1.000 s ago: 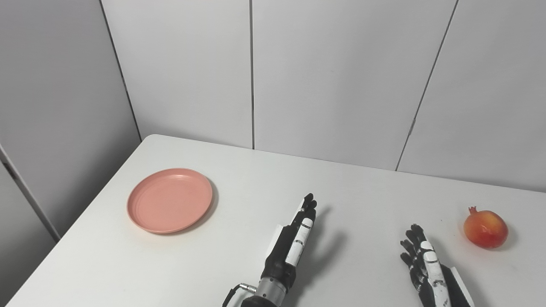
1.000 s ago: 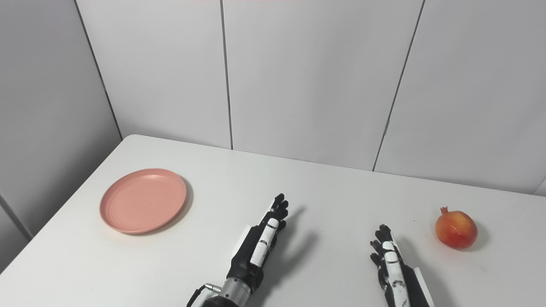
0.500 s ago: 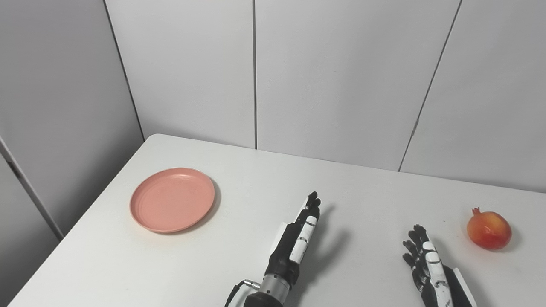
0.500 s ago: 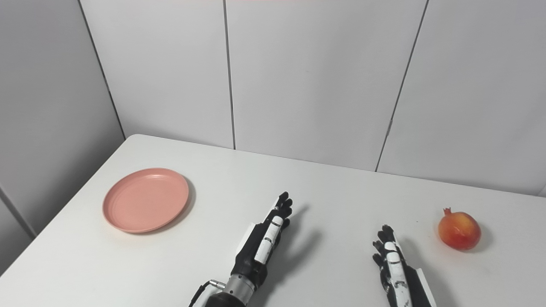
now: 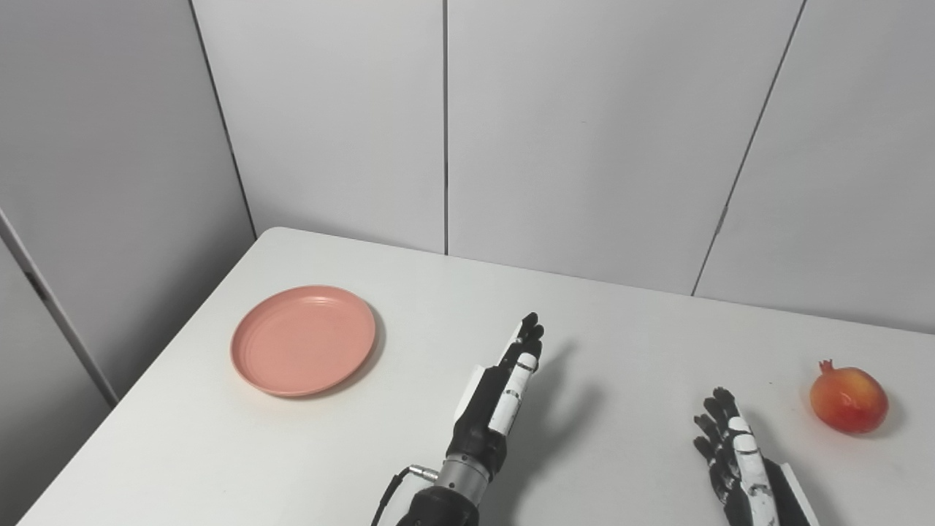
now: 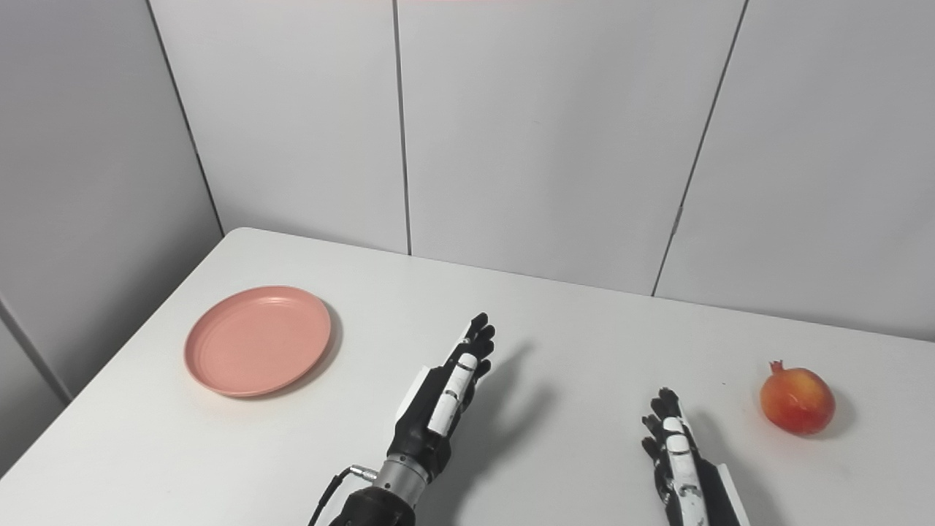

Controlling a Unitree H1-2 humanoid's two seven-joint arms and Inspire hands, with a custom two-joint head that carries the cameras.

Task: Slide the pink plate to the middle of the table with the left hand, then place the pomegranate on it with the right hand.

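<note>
The pink plate (image 5: pixel 304 340) lies empty on the left part of the white table (image 5: pixel 409 307). The pomegranate (image 5: pixel 849 399), red and orange, sits near the right edge. My left hand (image 5: pixel 502 394) is raised over the middle of the table, right of the plate and apart from it, fingers stretched out and holding nothing. My right hand (image 5: pixel 734 462) is low at the front right, left of the pomegranate and apart from it, fingers spread and holding nothing. Both hands also show in the right eye view, the left (image 6: pixel 445 389) and the right (image 6: pixel 676 456).
Grey wall panels (image 5: pixel 584 131) stand right behind the table's far edge. The table's left edge (image 5: pixel 146 365) runs diagonally beside the plate, with a drop beyond it. A cable (image 5: pixel 398 482) hangs at my left wrist.
The camera has shifted, moving the whole picture rightward. My left hand has reached a little farther forward over the table. The plate, the pomegranate and my right hand have stayed in place.
</note>
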